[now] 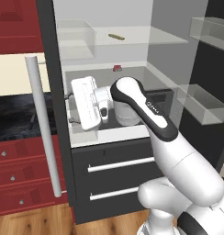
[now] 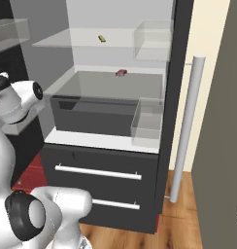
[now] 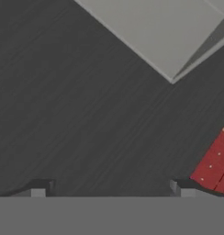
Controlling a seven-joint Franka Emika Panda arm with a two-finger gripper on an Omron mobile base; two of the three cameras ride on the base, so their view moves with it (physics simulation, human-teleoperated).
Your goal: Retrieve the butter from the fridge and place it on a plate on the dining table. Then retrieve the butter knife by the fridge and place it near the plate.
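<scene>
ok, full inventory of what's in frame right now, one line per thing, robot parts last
fridge: 1, dark grey, open, pale interior, fills the middle
butter: 1, yellow-olive stick, top glass shelf
small red item: 1, red, shelf below the butter, at the back
fridge drawers: 2, dark with pale bar handles, under the open compartment
door handles: 2, long pale bars, on the door edges
door bins: clear, on the inside of the open doors
red cabinets: red, drawers beside the fridge
floor: wood
arm: 1, white with dark joints, reaching into the fridge
gripper: 1, open, empty, near the fridge's left inner wall
</scene>
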